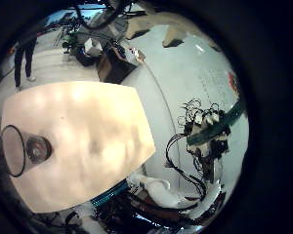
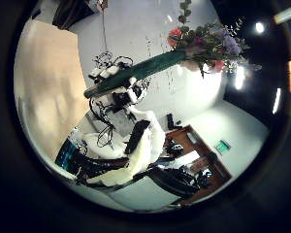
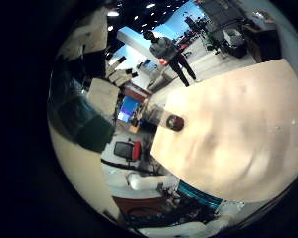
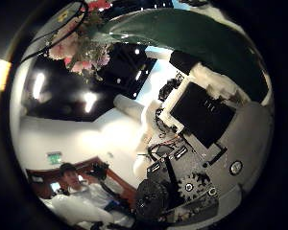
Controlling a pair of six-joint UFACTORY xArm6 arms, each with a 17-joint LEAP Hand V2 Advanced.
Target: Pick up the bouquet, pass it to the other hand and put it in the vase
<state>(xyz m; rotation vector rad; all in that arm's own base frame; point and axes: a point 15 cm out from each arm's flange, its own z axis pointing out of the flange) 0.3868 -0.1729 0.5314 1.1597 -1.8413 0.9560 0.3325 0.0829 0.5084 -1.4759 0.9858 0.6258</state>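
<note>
The left little finger side palm view is showing the pale table [image 1: 83, 136] with the dark vase [image 1: 36, 149] standing near its edge and the other robot hand [image 1: 210, 132] off beside it, holding something green. The left thumb side palm view is showing what that misses: the bouquet [image 2: 199, 44] held up clear of the table, its green-wrapped stem clamped in the right robot hand [image 2: 116, 85]. The right little finger side palm view is showing table and vase [image 3: 174, 122] and the room beyond, while the right thumb side view is showing flowers close above the left robot hand [image 4: 206, 110], whose finger state I cannot tell.

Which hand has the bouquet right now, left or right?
The right hand: the left palm views show it apart, fingers curled round the green-stemmed flower bouquet; in its own thumb side view the stem looms close.
</note>
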